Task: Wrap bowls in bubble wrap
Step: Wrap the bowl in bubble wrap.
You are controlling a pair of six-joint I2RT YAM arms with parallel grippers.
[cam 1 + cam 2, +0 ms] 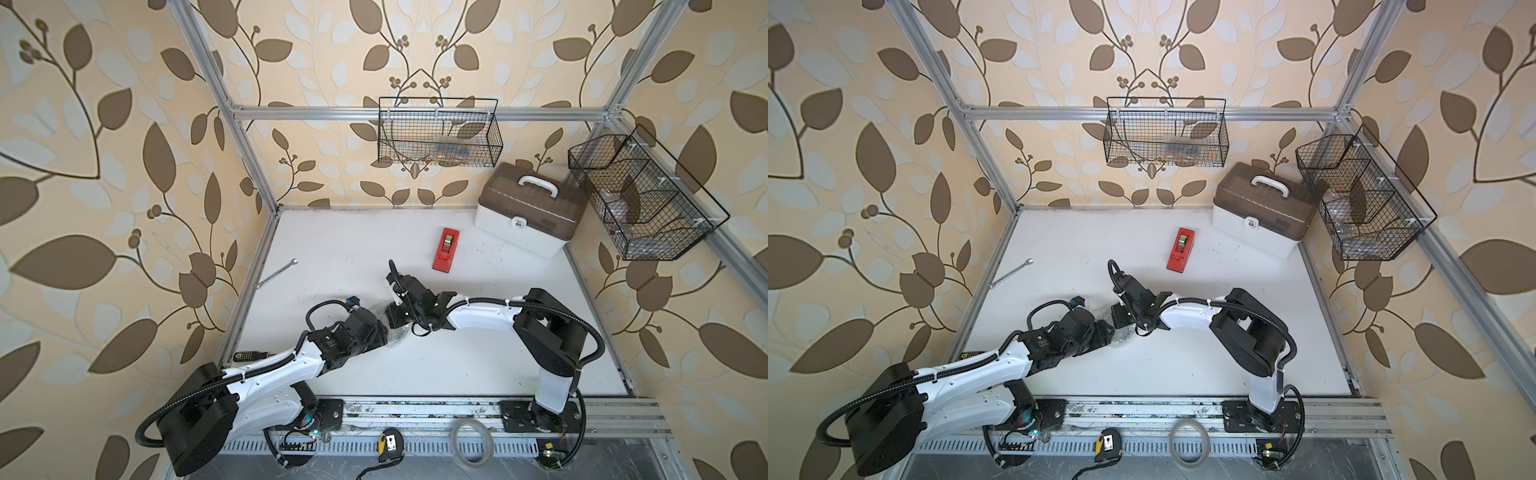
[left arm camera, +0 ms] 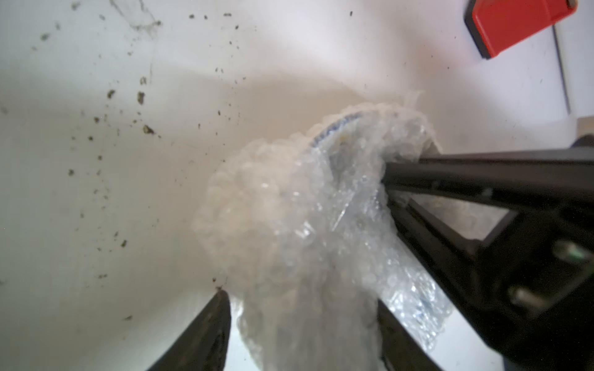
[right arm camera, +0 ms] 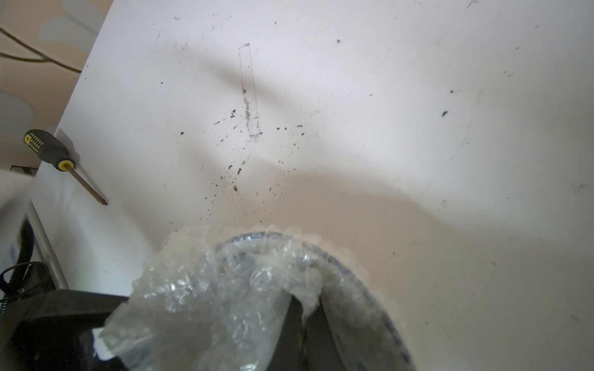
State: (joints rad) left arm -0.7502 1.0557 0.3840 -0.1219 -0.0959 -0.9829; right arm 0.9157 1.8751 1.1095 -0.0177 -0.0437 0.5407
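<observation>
The bubble wrap [image 1: 397,335] [image 1: 1123,337] is bunched into a crumpled bundle at mid-table, between my two wrists. The bowl's curved, bluish-edged rim [image 3: 350,273] [image 2: 332,130] shows through it. In the left wrist view the bundle [image 2: 289,225] sits between the fingers of my left gripper [image 2: 300,298]. That gripper is open, with a sliver of table showing beside one finger [image 2: 205,334]. My right gripper [image 3: 305,310] is shut, and a flap of the wrap [image 3: 225,289] is pinched at its tips. The same fingers [image 2: 450,176] poke into the bundle's far side.
A red tape dispenser [image 1: 446,249] lies behind the arms. A brown-lidded toolbox [image 1: 528,208] stands back right. A wrench [image 1: 276,273] lies at the left edge and a screwdriver [image 3: 51,149] near the left arm. Wire baskets [image 1: 438,133] [image 1: 640,199] hang on the frame. A tape ring [image 1: 473,442] rests on the front rail.
</observation>
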